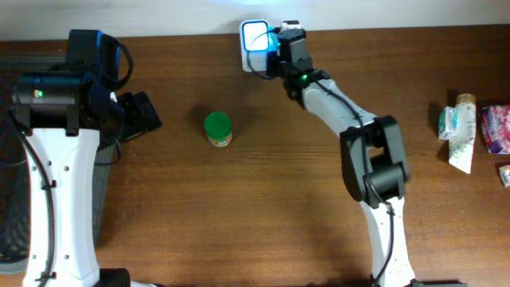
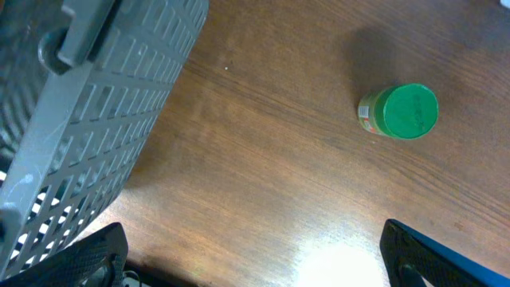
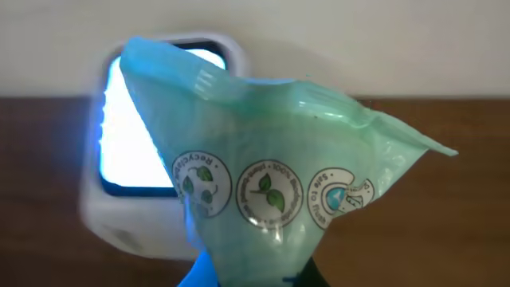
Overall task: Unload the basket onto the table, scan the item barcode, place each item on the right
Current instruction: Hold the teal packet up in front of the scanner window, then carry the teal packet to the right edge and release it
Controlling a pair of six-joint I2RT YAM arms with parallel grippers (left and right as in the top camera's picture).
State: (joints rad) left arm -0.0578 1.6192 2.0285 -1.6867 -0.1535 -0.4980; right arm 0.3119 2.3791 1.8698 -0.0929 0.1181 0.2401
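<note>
Grey basket sitting far left on the table. Left pincer hanging just beside it over the table, jaws spread wide, holding nothing. Green-lidded jar standing upright on the table, well apart from both arms. Right of it, at the back edge, white scanner glowing blue. Right pincer clamping tight on a green pouch, holding it up just in front of the scanner window; round printed symbols on the pouch are facing the wrist camera. Far right, a tube and a pink packet lying side by side.
</note>
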